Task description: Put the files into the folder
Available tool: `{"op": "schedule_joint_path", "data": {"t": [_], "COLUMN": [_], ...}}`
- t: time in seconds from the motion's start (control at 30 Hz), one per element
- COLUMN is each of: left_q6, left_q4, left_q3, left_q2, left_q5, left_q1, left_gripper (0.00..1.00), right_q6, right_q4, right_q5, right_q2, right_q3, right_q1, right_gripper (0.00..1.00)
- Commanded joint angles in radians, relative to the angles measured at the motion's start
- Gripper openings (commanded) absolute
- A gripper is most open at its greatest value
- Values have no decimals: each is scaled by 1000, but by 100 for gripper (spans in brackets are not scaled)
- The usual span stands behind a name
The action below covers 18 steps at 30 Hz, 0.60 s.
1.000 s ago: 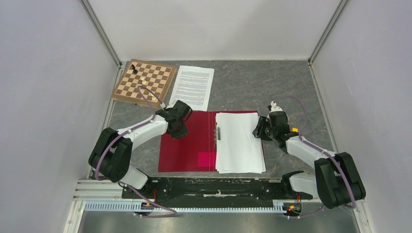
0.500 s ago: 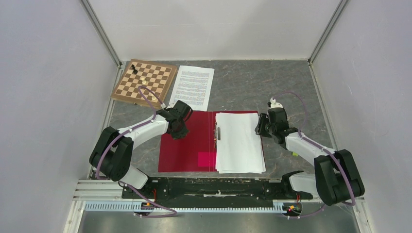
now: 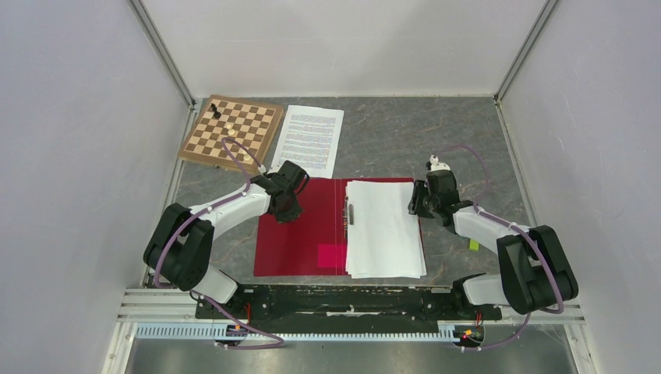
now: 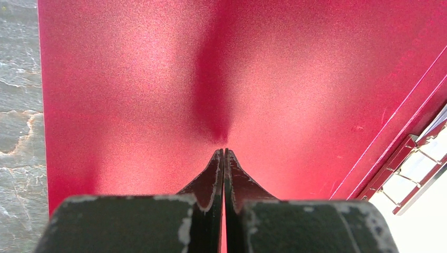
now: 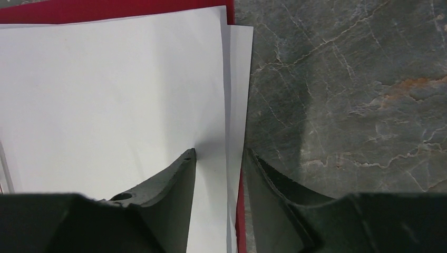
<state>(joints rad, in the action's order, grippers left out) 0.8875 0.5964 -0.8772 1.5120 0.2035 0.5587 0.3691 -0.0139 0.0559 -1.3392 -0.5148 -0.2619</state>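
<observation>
Left jaws together, right jaws parted

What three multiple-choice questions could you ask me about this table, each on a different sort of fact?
1. Where does the printed sheet lie?
A) on the table beside the chessboard
B) inside the folder
C) between a gripper's fingers

2. What colour is the folder?
A) blue
B) green
C) red

3. How is the left gripper?
A) wide open
B) shut, tips against the folder
C) gripping a sheet

Answers: 1 A, it lies on bare stone next to the board. 2 C, both open covers are crimson. 3 B, the left wrist view shows its fingers together on the red cover.
</observation>
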Motion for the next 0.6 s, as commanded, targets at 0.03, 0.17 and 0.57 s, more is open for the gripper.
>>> {"op": "schedule_joint_path", "data": {"t": [0.03, 0.17, 0.57], "left_q6": [-27, -27, -28], "left_q4": [-5, -4, -6], "left_q3": [-37, -37, -43], "left_q2": [-2, -1, 10], "left_q5": [6, 6, 2], "left_q1": [4, 5, 4], "left_gripper": [3, 3, 2], "right_q6": [1, 9, 8], "right_q4": [64, 72, 62], "right_q5": [-37, -53, -21], "right_q2": [-29, -40, -41], "right_q3": [-36, -44, -74], "right_q1": [-2, -3, -35], "right_gripper": [39, 34, 26]}}
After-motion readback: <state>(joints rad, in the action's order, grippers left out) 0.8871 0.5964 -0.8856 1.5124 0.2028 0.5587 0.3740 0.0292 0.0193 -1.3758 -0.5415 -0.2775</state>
